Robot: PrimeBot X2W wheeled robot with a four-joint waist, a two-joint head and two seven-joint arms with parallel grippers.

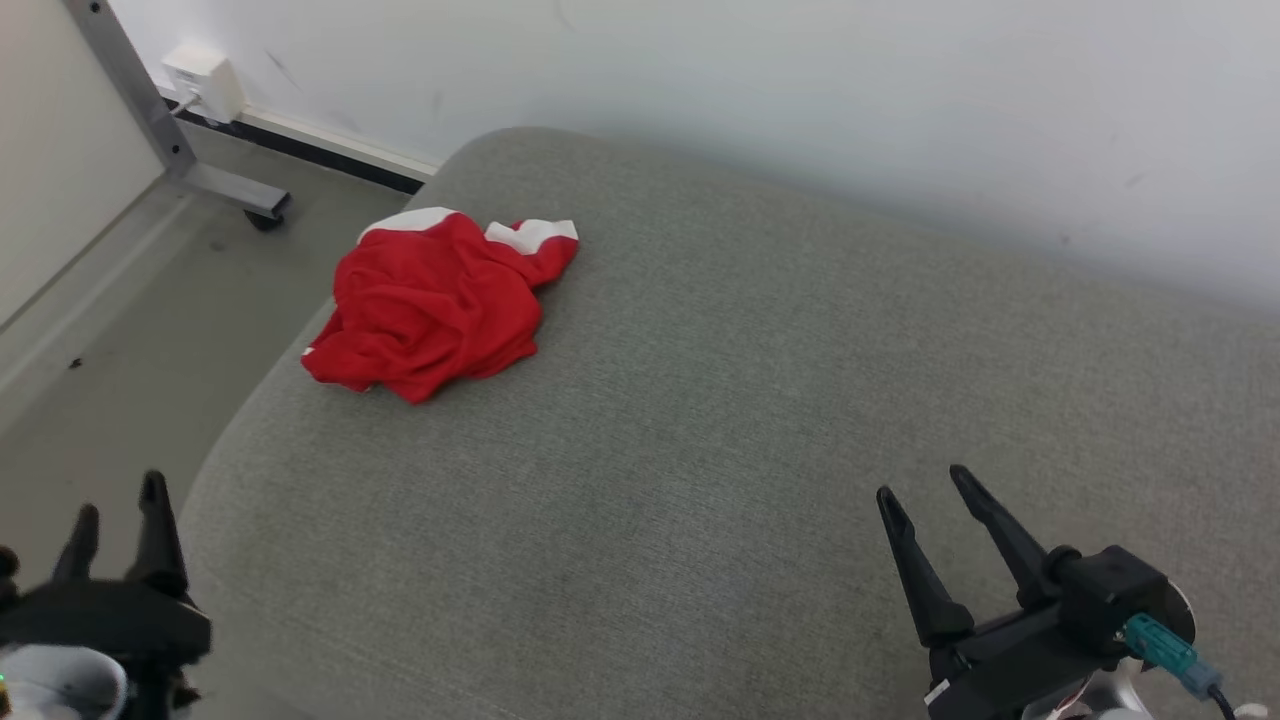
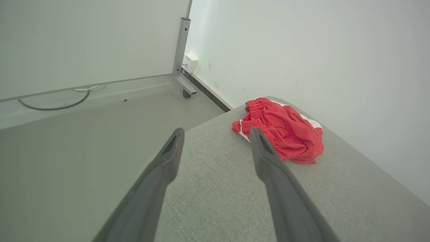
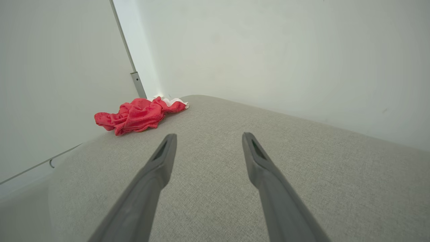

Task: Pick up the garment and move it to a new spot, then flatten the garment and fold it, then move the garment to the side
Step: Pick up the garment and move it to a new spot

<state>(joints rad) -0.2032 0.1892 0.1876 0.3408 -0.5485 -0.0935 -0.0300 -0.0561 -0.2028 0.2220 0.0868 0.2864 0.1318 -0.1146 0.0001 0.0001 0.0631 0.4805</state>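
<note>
A crumpled red garment with white trim lies near the far left corner of a grey padded surface. My left gripper hangs at the lower left, off the surface's left edge, open and empty. In the left wrist view the garment lies ahead, just beyond the right fingertip of that gripper. My right gripper is at the lower right over the padded surface, open with nothing between its fingers. From the right wrist view the garment lies far ahead to the left of that gripper.
A pale wall runs along the far side of the surface. Left of it is grey floor, with a metal frame leg on a caster and a white wall box. A cable lies on the floor.
</note>
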